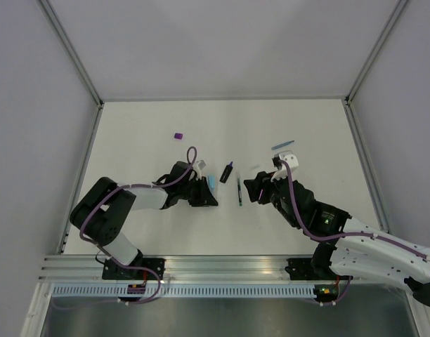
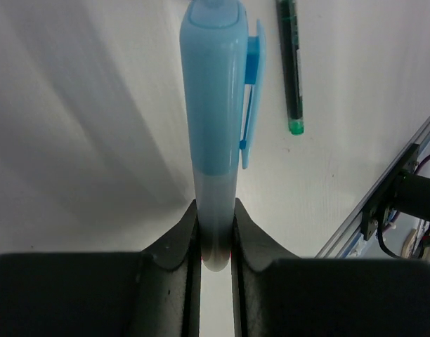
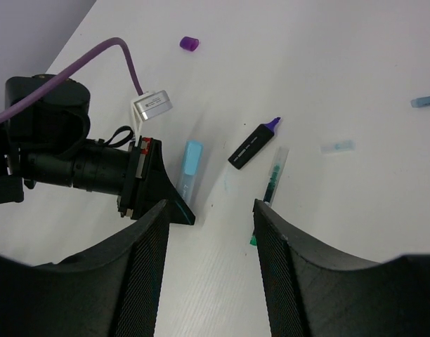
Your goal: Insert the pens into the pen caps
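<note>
Lying alone left of the middle, nearer the far edge of the white desk (image 1: 306, 126), is a stubby purple plastic cap (image 1: 178, 136). Nearer the centre, the left hand (image 2: 215, 210) is clenched on the tail of a chunky light-blue plastic highlighter (image 2: 213, 105), whose clip-bearing end points away. Just to the right lie a stubby black marker with a purple tip (image 1: 228, 171) and a thin dark pen with a green end (image 1: 239, 191). The right hand (image 3: 209, 210) hovers beside them, fingers spread, grasping nothing. A thin blue pen (image 1: 282, 146) lies beyond, toward the far right corner.
</note>
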